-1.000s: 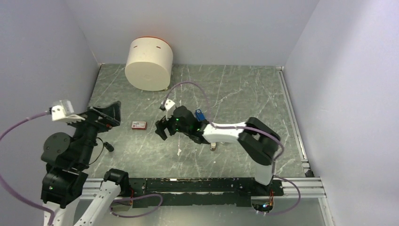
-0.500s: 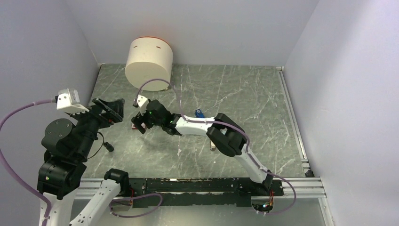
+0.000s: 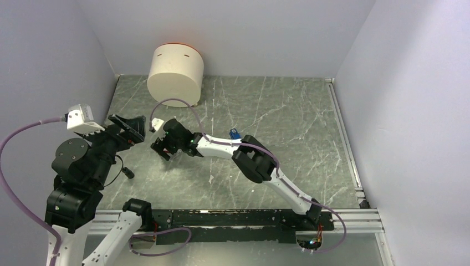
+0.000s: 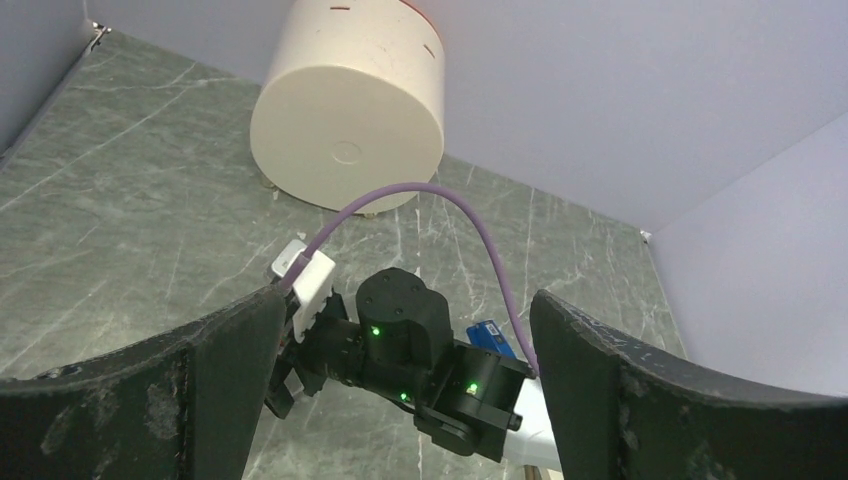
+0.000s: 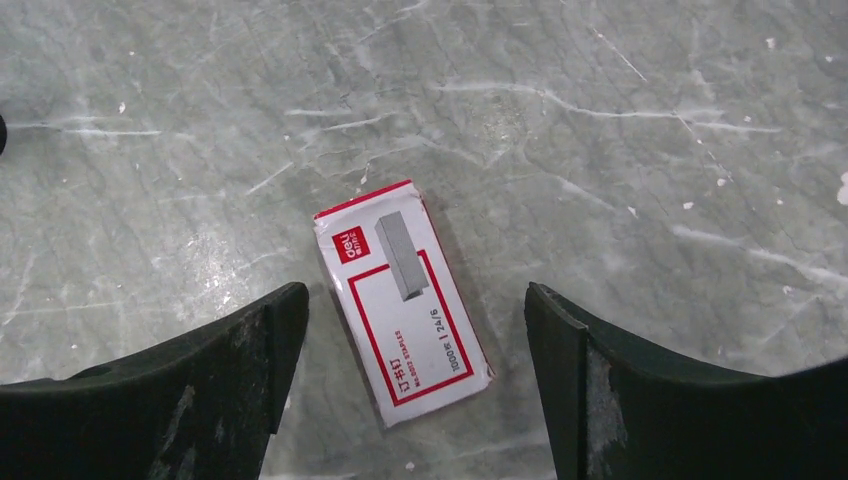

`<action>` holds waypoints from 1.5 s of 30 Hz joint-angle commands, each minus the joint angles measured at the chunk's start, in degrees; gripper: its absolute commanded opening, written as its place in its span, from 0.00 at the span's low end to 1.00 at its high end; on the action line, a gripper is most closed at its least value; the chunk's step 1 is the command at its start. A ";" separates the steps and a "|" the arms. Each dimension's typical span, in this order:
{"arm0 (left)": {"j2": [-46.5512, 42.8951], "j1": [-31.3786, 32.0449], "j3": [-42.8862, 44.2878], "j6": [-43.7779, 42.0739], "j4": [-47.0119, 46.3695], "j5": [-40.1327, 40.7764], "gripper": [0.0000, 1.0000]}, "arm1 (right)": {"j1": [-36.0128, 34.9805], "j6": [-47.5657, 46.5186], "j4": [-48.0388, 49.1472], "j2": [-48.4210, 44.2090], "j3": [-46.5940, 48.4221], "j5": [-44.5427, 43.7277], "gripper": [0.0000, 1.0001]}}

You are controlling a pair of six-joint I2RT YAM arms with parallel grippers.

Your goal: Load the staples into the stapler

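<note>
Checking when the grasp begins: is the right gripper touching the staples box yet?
Apart. The right wrist view shows the staples box lying flat between the open jaws of the right gripper, with bare table showing on both sides of it.

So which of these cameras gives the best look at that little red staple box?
The right wrist view: the staple box lies flat in plain sight between the open jaws, with its label readable. In the overhead view the right arm covers it, and in the left wrist view that arm blocks it too.
</note>
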State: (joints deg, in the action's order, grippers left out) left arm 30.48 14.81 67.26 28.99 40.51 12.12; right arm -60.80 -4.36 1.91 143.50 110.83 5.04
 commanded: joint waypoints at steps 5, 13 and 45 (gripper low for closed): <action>1.86 -0.57 0.19 0.28 0.13 -1.02 0.97 | 0.72 -3.18 -12.23 4.89 6.53 6.79 0.69; 1.35 -0.57 -1.26 1.33 -0.54 -1.98 0.97 | 1.38 -4.93 -14.10 2.94 3.42 6.28 0.49; 29.65 -3.04 -0.95 3.19 -0.09 -10.21 0.96 | 7.92 -18.26 -3.10 -25.78 -43.59 9.60 0.66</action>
State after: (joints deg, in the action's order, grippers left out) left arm 59.35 14.02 66.04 31.48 43.07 3.14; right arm -53.32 -20.10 2.63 116.01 69.95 15.29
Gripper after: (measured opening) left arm 0.969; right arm 0.637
